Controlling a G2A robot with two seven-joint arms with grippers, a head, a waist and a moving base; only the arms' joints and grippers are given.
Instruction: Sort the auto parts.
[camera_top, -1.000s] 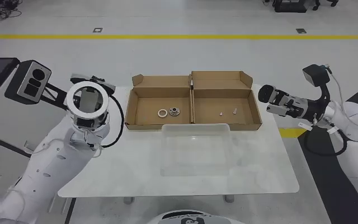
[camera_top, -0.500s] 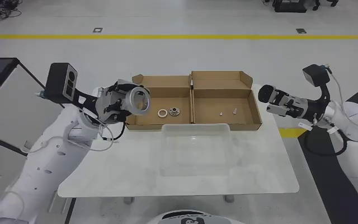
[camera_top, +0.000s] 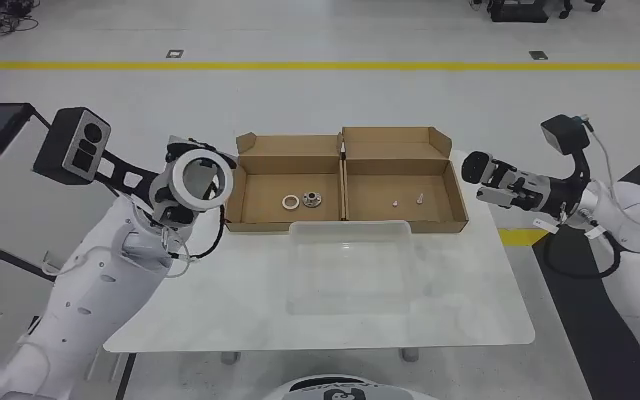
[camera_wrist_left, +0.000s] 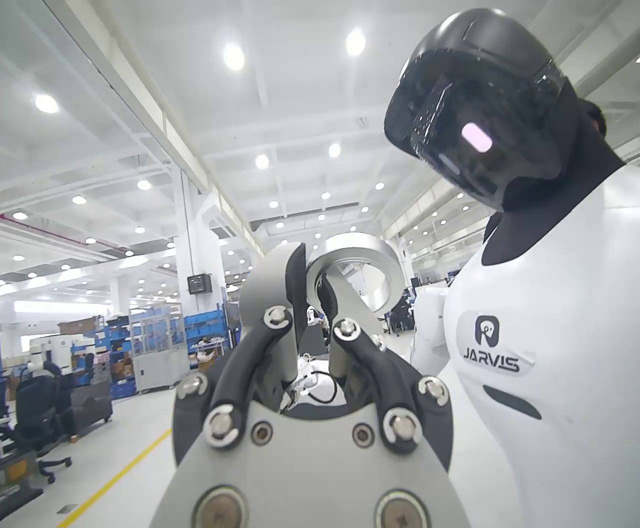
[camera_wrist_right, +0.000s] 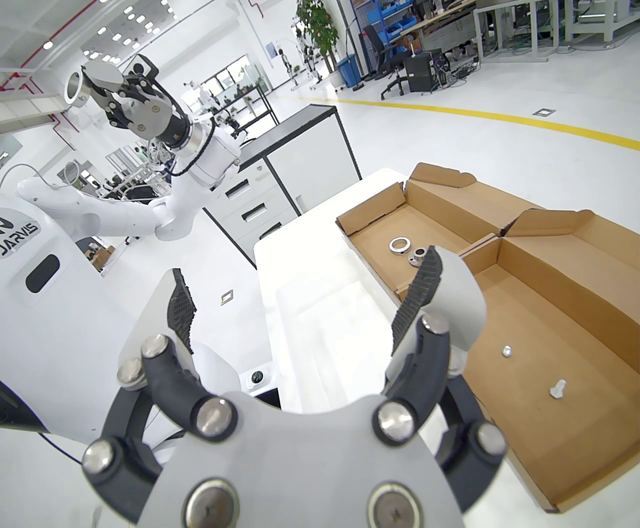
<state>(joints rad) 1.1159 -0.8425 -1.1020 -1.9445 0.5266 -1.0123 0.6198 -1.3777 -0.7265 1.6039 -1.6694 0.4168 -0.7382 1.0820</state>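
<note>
- The large metal ring (camera_wrist_left: 355, 247) is up in the air, pinched by its wall in the left gripper (camera_wrist_left: 312, 281). One finger sits inside the bore and the other on the outer face, clenched on it.
- Seen from the top view, the ring's open face looks upward, so its axis runs roughly up and down. Being round, it has no long side to line up.
- The left cardboard box (camera_top: 284, 166) lies just beside this hand, on the side toward the other arm, and lower. A smaller ring (camera_top: 290, 201) and a flanged hub (camera_top: 311, 199) lie close together on its floor.
- By my judgement, the coming move is a short carry sideways over the near box wall, then down — landing apart from those two parts.
- The right cardboard box (camera_top: 404, 165) adjoins the left one on its far side from this hand. It holds a small nut-like piece (camera_wrist_right: 506, 351) and a small bolt (camera_wrist_right: 557, 388).
- A clear tray (camera_top: 349, 227) sits against both boxes' near walls.
- The right gripper (camera_wrist_right: 305, 280) hangs off the right box's far end, fingers spread, holding nothing. It is well apart from the ring, so the left arm is nearer.
</note>
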